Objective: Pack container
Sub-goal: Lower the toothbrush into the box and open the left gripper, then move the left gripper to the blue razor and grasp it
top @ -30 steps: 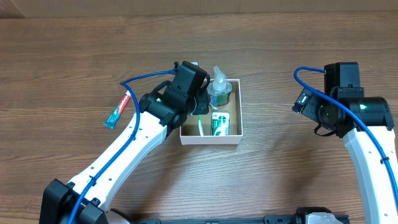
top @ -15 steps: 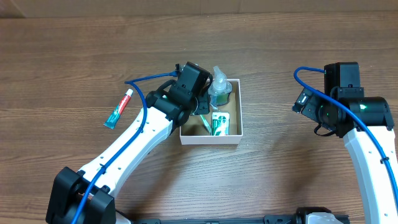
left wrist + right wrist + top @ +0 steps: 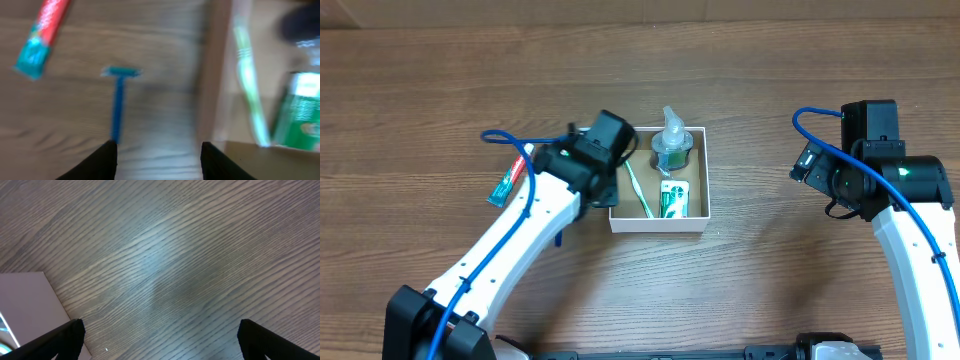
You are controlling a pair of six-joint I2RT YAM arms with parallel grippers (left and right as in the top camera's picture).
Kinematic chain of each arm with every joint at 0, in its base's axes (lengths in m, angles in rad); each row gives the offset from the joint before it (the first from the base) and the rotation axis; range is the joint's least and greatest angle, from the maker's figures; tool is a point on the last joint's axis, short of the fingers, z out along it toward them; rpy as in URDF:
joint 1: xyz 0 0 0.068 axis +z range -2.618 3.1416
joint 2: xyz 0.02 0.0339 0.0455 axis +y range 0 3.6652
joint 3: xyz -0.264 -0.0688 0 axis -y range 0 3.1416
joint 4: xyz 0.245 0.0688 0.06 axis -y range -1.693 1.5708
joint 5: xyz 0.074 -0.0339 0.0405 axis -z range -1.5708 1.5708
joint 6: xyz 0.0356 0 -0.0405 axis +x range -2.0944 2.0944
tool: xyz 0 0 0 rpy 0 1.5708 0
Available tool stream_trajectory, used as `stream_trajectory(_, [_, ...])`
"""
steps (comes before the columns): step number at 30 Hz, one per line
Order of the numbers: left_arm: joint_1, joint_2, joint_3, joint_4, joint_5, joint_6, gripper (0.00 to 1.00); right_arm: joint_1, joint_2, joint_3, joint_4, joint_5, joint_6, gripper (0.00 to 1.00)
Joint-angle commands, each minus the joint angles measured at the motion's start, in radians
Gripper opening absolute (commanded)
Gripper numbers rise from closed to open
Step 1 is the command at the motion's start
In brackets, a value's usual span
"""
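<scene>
The container (image 3: pixel 656 223) is a square white-walled box with a brown inside, at the table's middle. In it lie a green toothbrush (image 3: pixel 640 190), a green packet (image 3: pixel 672 199) and a clear bottle (image 3: pixel 671 146). My left gripper (image 3: pixel 603 188) is open and empty, over the box's left wall. The blurred left wrist view shows that wall (image 3: pixel 214 75), the toothbrush (image 3: pixel 248 82), the packet (image 3: pixel 300 112), a blue razor (image 3: pixel 118 102) on the table just ahead of my open jaws (image 3: pixel 159 161), and a red and teal toothpaste tube (image 3: pixel 42 37). My right gripper (image 3: pixel 809 165) is open and empty, right of the box.
The toothpaste tube (image 3: pixel 510 177) lies on the wood left of the box. The razor is mostly hidden under my left arm in the overhead view. The right wrist view shows bare wood between wide-open jaws (image 3: pixel 160 342) and the box's white corner (image 3: pixel 25 305).
My left gripper has moved left, from over the box to its left wall. The toothbrush it was over now lies free in the box. The right arm has not moved.
</scene>
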Motion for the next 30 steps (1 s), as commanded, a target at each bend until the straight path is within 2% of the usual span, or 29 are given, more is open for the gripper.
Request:
stream_trajectory(1, [0.082,-0.019,0.013,-0.048,-0.034,0.062,0.52,-0.004,-0.008,0.021,0.004,0.011,-0.002,1.00])
stream_trajectory(5, [0.123,-0.018,-0.002,-0.003,0.098,0.225,0.52,-0.004,-0.008,0.021,0.004,0.011,-0.002,1.00])
stream_trajectory(6, [0.126,-0.018,-0.013,0.011,0.108,0.235,0.55,-0.004,-0.008,0.021,0.004,0.011,-0.003,1.00])
stream_trajectory(8, [0.131,-0.018,-0.048,0.047,0.108,0.234,0.63,-0.004,-0.008,0.021,0.004,0.011,-0.002,1.00])
stream_trajectory(15, [0.187,-0.017,-0.238,0.198,0.185,0.230,0.67,-0.004,-0.008,0.021,0.004,0.011,-0.002,1.00])
stream_trajectory(23, [0.267,-0.016,-0.406,0.378,0.233,0.230,0.82,-0.004,-0.008,0.021,0.004,0.011,-0.002,1.00])
stream_trajectory(25, [0.267,-0.016,-0.430,0.413,0.248,0.230,0.83,-0.004,-0.008,0.021,0.004,0.011,-0.002,1.00])
stream_trajectory(30, [0.267,-0.016,-0.439,0.427,0.241,0.249,0.76,-0.004,-0.008,0.021,0.004,0.011,-0.002,1.00])
